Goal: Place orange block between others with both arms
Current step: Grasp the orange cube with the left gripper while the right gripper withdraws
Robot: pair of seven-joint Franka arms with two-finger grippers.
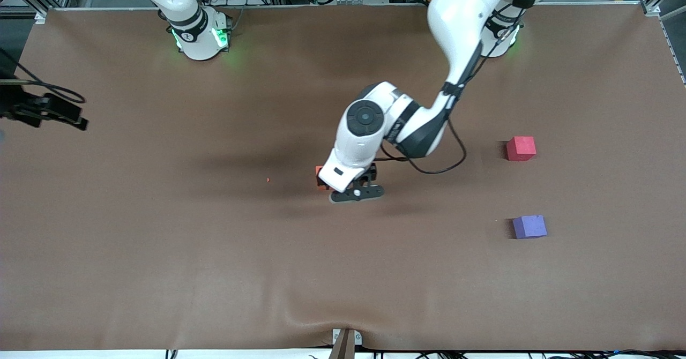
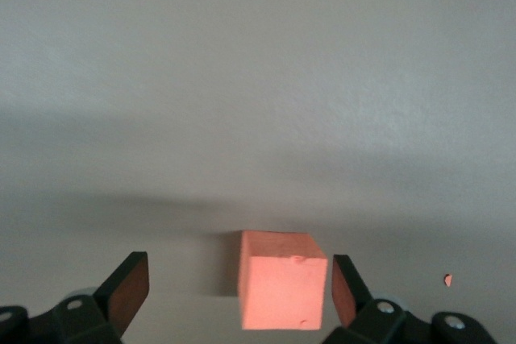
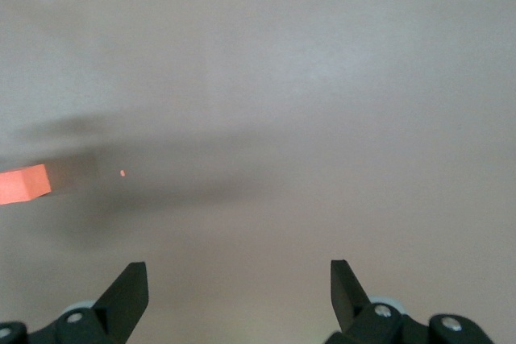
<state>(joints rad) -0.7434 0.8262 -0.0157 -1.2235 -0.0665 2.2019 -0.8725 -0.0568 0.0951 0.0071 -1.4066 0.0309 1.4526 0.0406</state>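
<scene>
You have the left gripper [image 2: 240, 300] spread above the orange block [image 2: 282, 289] mid-table, ungrasped; right gripper [image 3: 239, 300] spread, moving

Sat mid-surface [image 1: 161, 252]: orange block [image 2: 282, 292], below left pincer [image 2: 242, 296] fingers. Two other blocks [image 1: 521, 148] well apart, toward left arm's end.

Small bright orange matte foam cube [image 2: 282, 290]: flat on brown table near its middle, below spread fingers [image 2: 127, 292] of left gripper [image 2: 239, 300], no contact; mostly hidden under that gripper in front view.

Pinkish-red matte foam cube [image 1: 521, 148]: flat on table, toward left arm's end.

Purple-blue matte foam cube [image 1: 529, 226]: same end, nearer front camera than pinkish-red one, well apart from it.
</scene>
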